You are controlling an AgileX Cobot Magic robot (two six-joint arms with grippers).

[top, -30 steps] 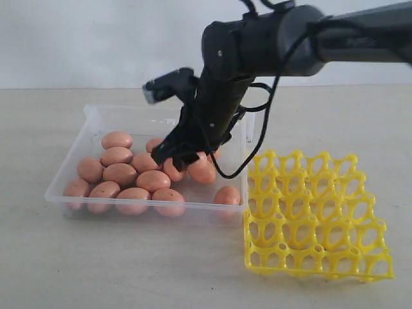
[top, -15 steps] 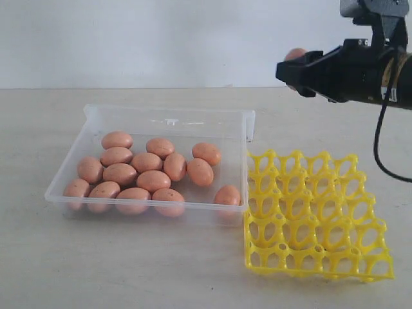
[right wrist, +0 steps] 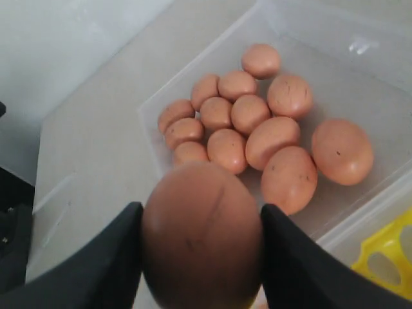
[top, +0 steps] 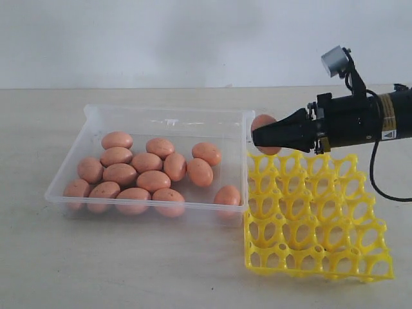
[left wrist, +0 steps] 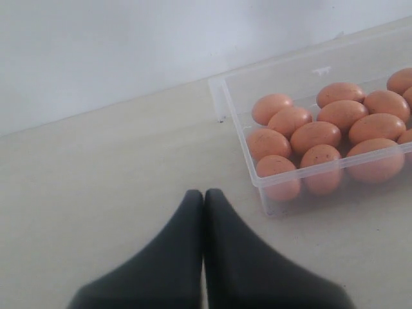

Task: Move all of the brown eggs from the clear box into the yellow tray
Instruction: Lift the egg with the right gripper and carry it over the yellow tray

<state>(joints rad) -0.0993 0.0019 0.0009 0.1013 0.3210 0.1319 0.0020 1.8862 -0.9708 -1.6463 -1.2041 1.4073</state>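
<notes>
My right gripper is shut on one brown egg, held just over the far left corner of the yellow tray, whose cups look empty. Up close, that egg fills the space between both black fingers. Several more brown eggs lie clustered in the clear box, to the left of the tray. My left gripper is shut on nothing, well above the bare table beside a corner of the clear box. It does not appear in the exterior view.
The box and the tray stand side by side on a pale table, with a white wall behind. The right arm's cable hangs over the tray's far right side. A yellow tray corner shows beneath the held egg.
My right gripper rose out of the box with an egg, swung high to the right, then came down to the tray's far left corner. The left gripper's earlier state is not shown.
</notes>
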